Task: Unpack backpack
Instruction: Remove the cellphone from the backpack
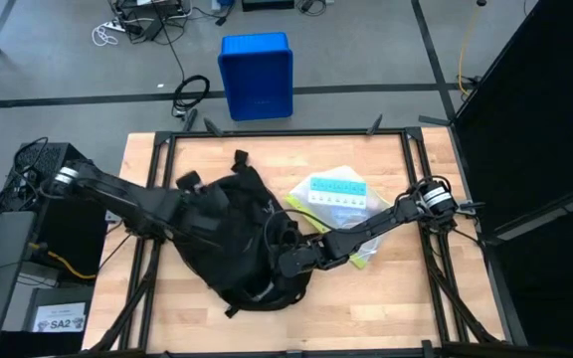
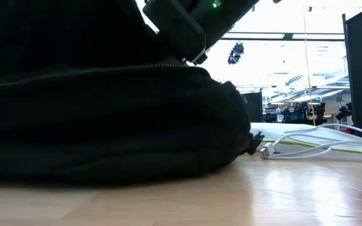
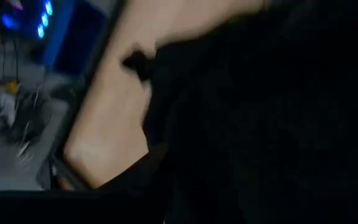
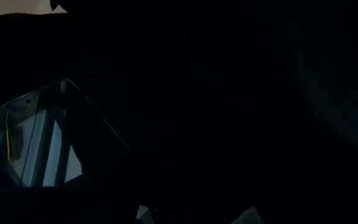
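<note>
1 backpack (image 1: 232, 239), black, lying flat at the centre of the wooden desk (image 1: 386, 308), slightly twd the left side. In the low view it fills most of the frame, resting on the desk top.

2 arms, both at the pack. Left pincer (image 1: 199, 204) sits on the pack's upper left part; can't tell if its jaws are wide or narrow, dark on dark. Right pincer (image 1: 285, 261) reaches in from the right side to the pack's right edge, tip buried in the fabric; jaw state also can't be told. Right wrist view is nearly all black.

Beside the pack, to its right: 1 pill organiser (image 1: 337, 191), light blue w/ white lids, on top of 1 yellow-green sheet (image 1: 364, 256). 1 white cable (image 2: 307, 141) lies on the desk nr the pack.

On the floor beyond the desk: 1 blue bin (image 1: 257, 75).
</note>
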